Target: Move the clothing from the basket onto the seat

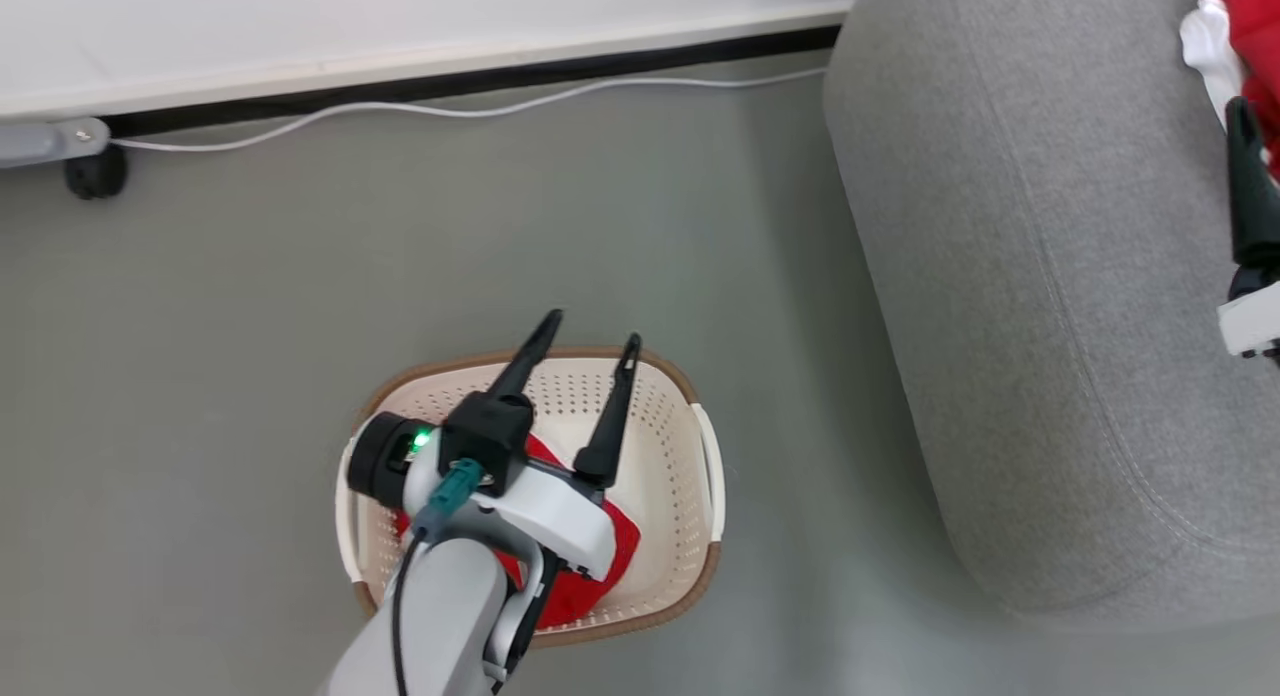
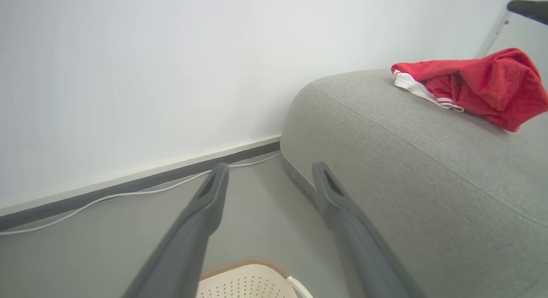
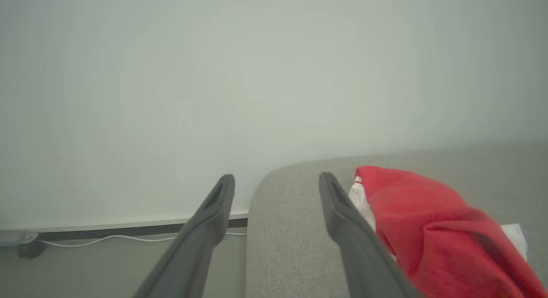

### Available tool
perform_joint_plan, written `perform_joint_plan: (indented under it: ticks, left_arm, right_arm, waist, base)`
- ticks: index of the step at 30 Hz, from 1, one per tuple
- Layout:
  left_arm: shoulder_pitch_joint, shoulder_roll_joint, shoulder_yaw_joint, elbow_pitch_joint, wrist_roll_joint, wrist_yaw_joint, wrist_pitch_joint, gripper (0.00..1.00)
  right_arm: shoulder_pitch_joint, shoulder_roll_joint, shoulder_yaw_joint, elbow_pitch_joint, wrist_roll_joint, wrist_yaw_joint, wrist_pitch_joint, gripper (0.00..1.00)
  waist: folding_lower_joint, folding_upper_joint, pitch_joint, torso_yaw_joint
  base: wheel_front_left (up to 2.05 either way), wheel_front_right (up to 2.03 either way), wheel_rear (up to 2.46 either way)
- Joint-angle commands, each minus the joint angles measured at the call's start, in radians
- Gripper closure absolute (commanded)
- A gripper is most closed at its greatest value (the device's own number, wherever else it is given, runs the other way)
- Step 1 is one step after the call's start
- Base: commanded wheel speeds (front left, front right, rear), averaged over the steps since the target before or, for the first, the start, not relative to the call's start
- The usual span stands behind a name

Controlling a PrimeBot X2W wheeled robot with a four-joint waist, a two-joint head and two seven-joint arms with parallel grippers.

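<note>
The cream basket (image 1: 690, 396) stands on the floor, and a red piece of clothing (image 1: 620, 546) lies inside it, partly hidden by my left arm. Above the basket my left gripper (image 1: 592, 331) is open with nothing between its fingers; its wrist view looks past the basket's rim (image 2: 248, 268) toward the seat (image 2: 406, 174). Another red and white garment (image 2: 479, 86) lies on the grey seat (image 1: 1000, 276). My right gripper (image 3: 277, 179) is open over the seat, and that garment (image 3: 419, 221) lies just right of its fingers, free of them.
A white cable (image 1: 450, 111) runs along the dark baseboard of the white wall. A black caster wheel (image 1: 95, 173) stands at the far left. Grey floor (image 1: 250, 326) spreads between the basket and the wall.
</note>
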Motion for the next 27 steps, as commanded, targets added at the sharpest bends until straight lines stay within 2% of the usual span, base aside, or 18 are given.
perform_joint_plan:
  ticks: [1,10,17,27]
  left_arm:
    - [0.016,0.003,0.050,-0.031,0.009,0.002,-0.006,0.00]
    - [0.089,0.003,0.198,-0.071,0.048,0.000,-0.006,0.00]
    - [0.154,0.003,0.323,-0.120,0.054,-0.001,-0.006,0.00]
    - [0.252,0.003,0.433,-0.158,0.062,-0.005,-0.006,0.00]
  right_arm:
    - [0.040,-0.013,0.012,-0.035,-0.010,0.003,-0.006,0.00]
    - [0.093,0.042,0.004,-0.092,-0.029,0.003,-0.006,0.00]
    - [0.171,0.094,-0.023,-0.147,-0.088,0.003,-0.006,0.00]
    - [0.277,0.161,-0.037,-0.204,-0.145,0.003,-0.006,0.00]
  waist:
    - [0.0000,0.0000,-0.029,0.029]
    - [0.0000,0.0000,-0.096,0.081]
    - [0.0000,0.0000,-0.154,0.111]
    - [0.0000,0.0000,-0.221,0.107]
  base:
    - [0.00,0.00,0.00]
    - [0.00,0.00,0.00]
    - [0.00,0.00,0.00]
    - [0.00,0.00,0.00]
